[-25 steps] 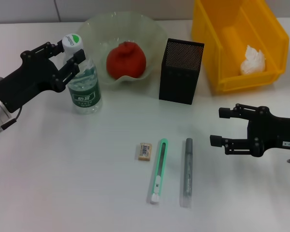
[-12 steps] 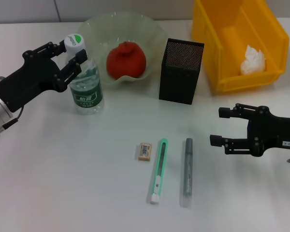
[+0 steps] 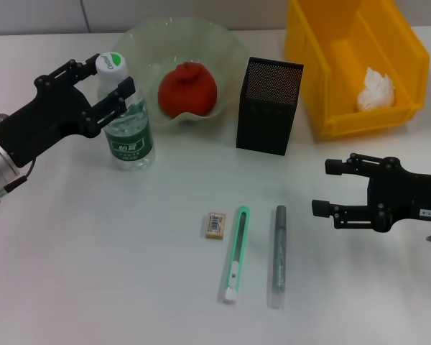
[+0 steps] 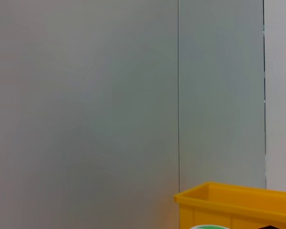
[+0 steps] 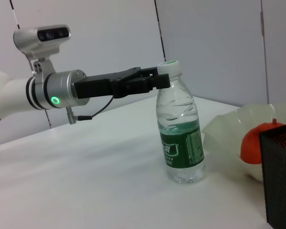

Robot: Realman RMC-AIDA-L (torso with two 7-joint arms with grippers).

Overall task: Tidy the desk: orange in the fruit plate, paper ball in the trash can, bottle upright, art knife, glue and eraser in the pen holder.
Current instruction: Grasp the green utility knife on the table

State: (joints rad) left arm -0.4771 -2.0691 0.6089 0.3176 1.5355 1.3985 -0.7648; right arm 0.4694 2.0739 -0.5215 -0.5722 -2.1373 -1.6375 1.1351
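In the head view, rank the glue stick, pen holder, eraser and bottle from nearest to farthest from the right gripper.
Measured from the right gripper:
1. Glue stick, just to its left, lying on the table.
2. Pen holder, farther back and left.
3. Eraser, left beyond the knife.
4. Bottle, far left, by the left gripper.

One clear plastic water bottle with green label and white cap (image 3: 128,118), standing between the fingers of the left hand (image 3: 100,83). One round red-orange fruit (image 3: 187,89) in one pale-green ruffled glass bowl (image 3: 140,43). One square black mesh box (image 3: 269,106). One bright yellow plastic bin (image 3: 323,65), with one crumpled white paper wad (image 3: 376,89) inside. Near the right hand (image 3: 325,188), on the surface: one small beige eraser (image 3: 215,224), one green-and-white utility knife (image 3: 235,254), one slim grey stick (image 3: 279,255). Two black hands.
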